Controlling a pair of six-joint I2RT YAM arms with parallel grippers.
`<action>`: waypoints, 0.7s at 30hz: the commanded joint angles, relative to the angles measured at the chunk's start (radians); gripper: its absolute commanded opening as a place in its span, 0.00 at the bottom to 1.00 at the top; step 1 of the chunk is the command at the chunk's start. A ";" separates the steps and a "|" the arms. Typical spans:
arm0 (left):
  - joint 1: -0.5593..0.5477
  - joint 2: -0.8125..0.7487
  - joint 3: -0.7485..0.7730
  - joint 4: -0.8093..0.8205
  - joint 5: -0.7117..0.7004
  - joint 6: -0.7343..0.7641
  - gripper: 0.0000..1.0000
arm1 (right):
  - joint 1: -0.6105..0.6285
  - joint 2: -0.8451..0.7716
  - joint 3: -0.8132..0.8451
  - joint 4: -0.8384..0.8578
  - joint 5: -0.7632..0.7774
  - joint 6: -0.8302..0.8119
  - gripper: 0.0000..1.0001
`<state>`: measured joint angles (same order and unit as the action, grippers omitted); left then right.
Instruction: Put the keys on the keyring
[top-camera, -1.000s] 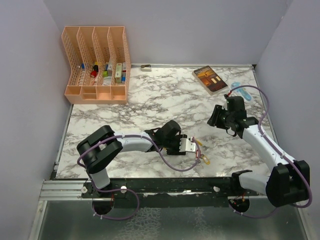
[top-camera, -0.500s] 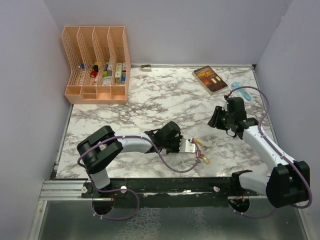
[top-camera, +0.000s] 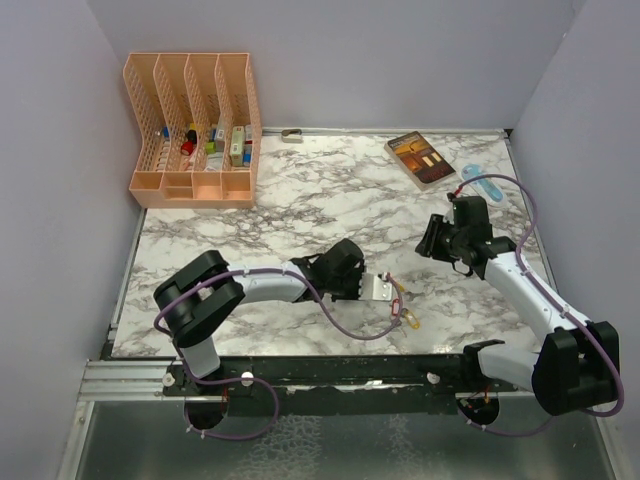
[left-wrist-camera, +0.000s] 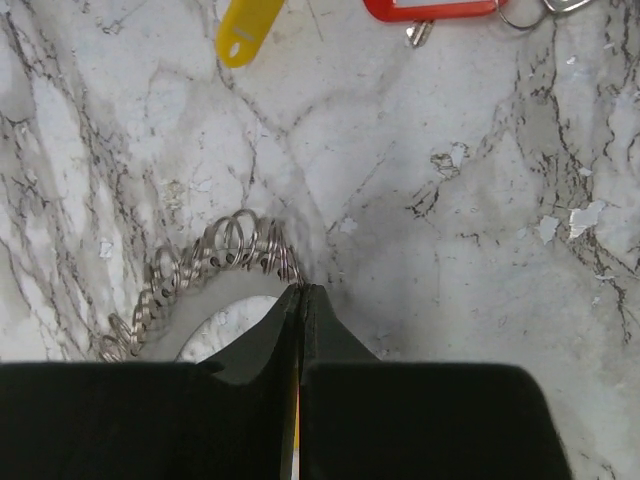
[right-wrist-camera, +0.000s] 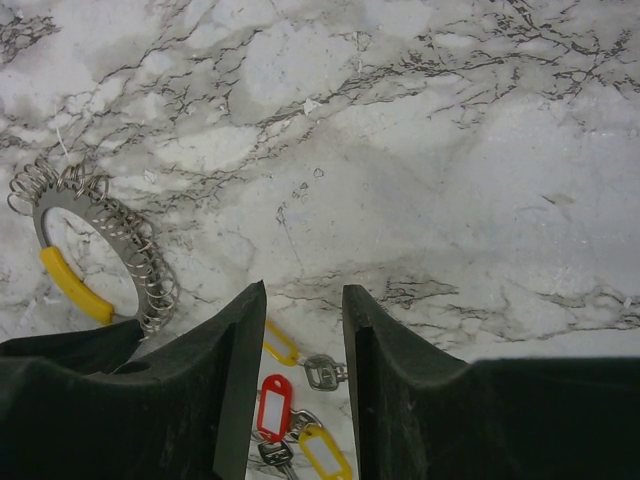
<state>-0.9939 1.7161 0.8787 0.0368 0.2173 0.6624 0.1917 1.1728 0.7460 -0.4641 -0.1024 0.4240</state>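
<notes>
With the left gripper (left-wrist-camera: 301, 290) pressed together, apparently nipping the rim of the keyring (left-wrist-camera: 205, 262) close by its yellow segment, hold that pinch steady and keep the ring flat on the worktop (top-camera: 300, 190), about midway along the near edge. Look just right of the ring for the keys (right-wrist-camera: 272, 408), a loose cluster of red and yellow tags lying close together, slightly nearer that edge. Bring in the right gripper (right-wrist-camera: 302, 292), spread partway and carrying nothing, poised above the marble to the right of the keys and further from the near edge. Pick one key only, by its tag rather than its tiny metal loop, without dragging the neighbours. Aim the loop at a free coil, not at the yellow segment. Expect the ring to twist if pushed sideways, so press along the pinch line. Leave alone the peach file rack (top-camera: 190, 130) in the far left corner. See small red, green and pale items low in its middle and right slots, too small to name. Cannot tell whether the leftmost slot has anything.
</notes>
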 joint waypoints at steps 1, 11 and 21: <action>0.045 -0.013 0.097 -0.128 -0.009 0.016 0.00 | 0.003 -0.006 0.003 0.006 -0.048 -0.024 0.36; 0.172 -0.071 0.310 -0.396 0.157 0.066 0.00 | 0.003 -0.048 -0.009 0.072 -0.268 -0.113 0.34; 0.279 -0.070 0.540 -0.629 0.416 0.099 0.00 | 0.003 -0.195 -0.063 0.252 -0.526 -0.144 0.35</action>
<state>-0.7467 1.6745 1.3197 -0.4522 0.4683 0.7238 0.1917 1.0500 0.7071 -0.3492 -0.4732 0.3038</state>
